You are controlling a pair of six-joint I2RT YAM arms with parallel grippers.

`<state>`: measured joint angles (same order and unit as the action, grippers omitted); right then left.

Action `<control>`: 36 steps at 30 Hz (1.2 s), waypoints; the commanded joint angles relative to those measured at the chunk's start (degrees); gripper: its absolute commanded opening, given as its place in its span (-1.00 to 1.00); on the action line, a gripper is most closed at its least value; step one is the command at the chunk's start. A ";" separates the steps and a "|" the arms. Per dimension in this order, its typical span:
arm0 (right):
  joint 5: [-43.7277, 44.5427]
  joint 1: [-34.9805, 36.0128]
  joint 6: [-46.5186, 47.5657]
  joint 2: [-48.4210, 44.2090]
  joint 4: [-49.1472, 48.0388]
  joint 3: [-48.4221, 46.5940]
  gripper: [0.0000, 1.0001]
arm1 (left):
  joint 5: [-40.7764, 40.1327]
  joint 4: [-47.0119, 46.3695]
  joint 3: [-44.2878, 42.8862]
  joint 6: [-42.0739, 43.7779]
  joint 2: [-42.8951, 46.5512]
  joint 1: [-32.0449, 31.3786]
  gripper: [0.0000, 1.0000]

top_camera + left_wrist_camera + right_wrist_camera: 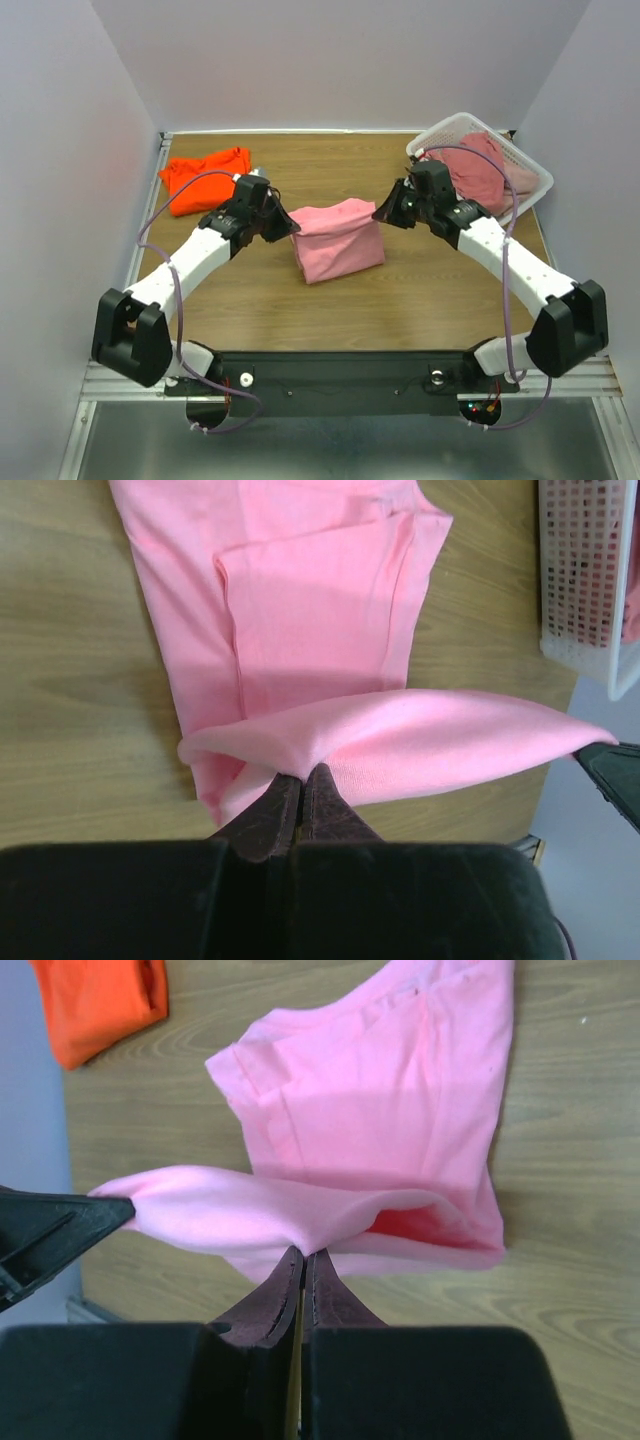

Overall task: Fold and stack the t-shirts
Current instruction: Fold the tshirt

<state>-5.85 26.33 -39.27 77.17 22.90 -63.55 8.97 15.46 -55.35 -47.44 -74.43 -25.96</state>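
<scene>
We hold the pink t-shirt [338,245] by its raised edge at the middle of the worktop [430,295].
Our left end effector [303,777] and right end effector [303,1257] are each clamped on opposite ends of that edge; the orange t-shirt [205,178] lies far left, and a dusty rose t-shirt [478,165] sits in the white basket [532,170].

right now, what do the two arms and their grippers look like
Both the left arm and right arm have white link shells with chunky black joint housings and black wrists. A thin purple cable loops along each. The left gripper and right gripper have slim, dark brownish fingers on black bodies.
</scene>
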 commanded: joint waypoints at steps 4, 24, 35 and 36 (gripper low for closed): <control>3.04 -1.36 2.35 7.81 -3.65 -8.60 -0.99 | 3.86 -2.98 -7.13 5.34 -8.87 4.06 -1.00; -0.39 -7.78 5.86 31.98 -6.55 -22.14 -0.73 | 5.71 -2.37 -24.71 8.41 -32.53 9.26 -0.18; -4.34 -7.96 6.65 17.98 -6.20 -10.57 1.00 | 0.96 -3.23 -17.79 11.49 -23.94 8.47 0.97; -4.44 -7.96 6.83 15.76 -6.20 -6.11 1.00 | -0.17 -3.94 -15.95 11.75 -22.78 8.20 0.97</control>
<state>-8.38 18.31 -33.21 104.03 18.06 -76.09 11.70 14.04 -76.40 -37.93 -105.34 -17.04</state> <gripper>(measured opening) 0.995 0.983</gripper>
